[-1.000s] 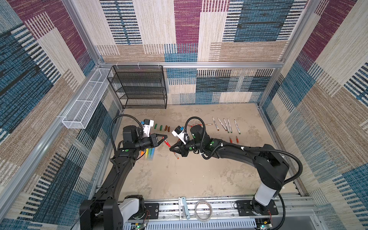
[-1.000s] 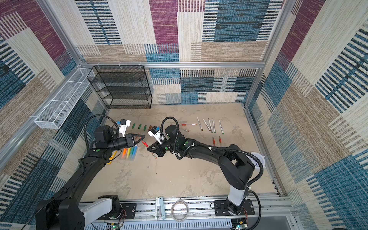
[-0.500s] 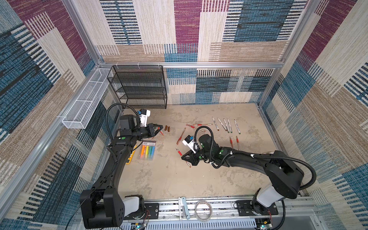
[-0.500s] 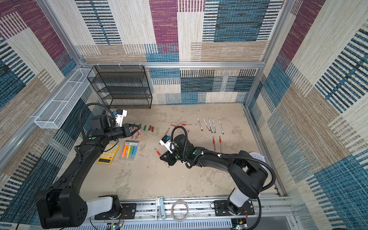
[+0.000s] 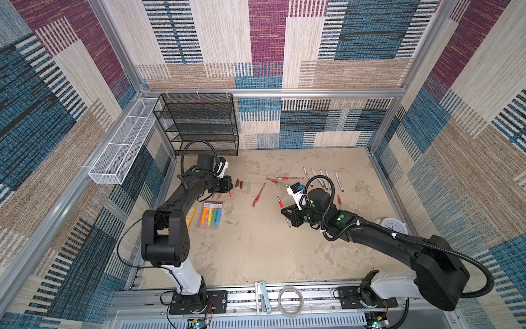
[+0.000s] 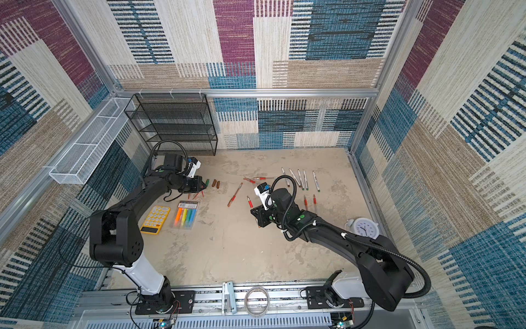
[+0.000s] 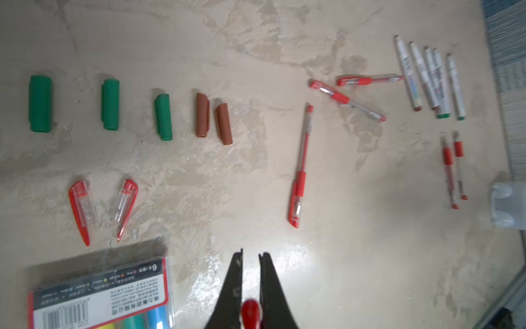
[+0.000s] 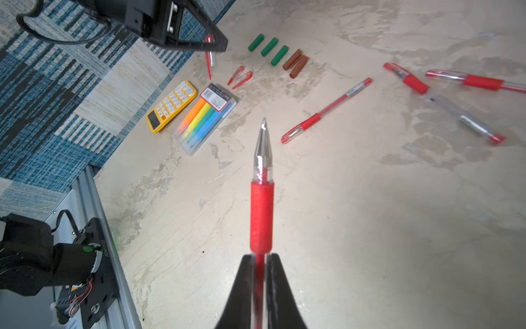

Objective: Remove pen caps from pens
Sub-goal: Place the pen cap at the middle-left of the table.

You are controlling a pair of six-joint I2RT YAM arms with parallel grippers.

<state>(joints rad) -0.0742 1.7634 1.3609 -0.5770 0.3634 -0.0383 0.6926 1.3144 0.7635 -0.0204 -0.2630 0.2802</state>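
Over the beige mottled tabletop [image 5: 256, 250] we logged the right gripper [image 8: 260, 256] clamped tight on an uncapped red-grip pen [image 8: 262, 216], and the left gripper [image 7: 250, 252] pinching a red cap [image 7: 250, 312] near the loose caps [image 7: 111, 104] lying beside the highlighter pack [image 7: 99, 293].

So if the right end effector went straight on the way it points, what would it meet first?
Probably bare table: the red pen it grips sticks out ahead, its tip aimed across open surface toward the green caps. Depth is unclear.

Black arms [image 5: 176, 199] on white bases [image 5: 186, 273], looped black cables [image 5: 318, 176] (green dots [image 5: 338, 218]).
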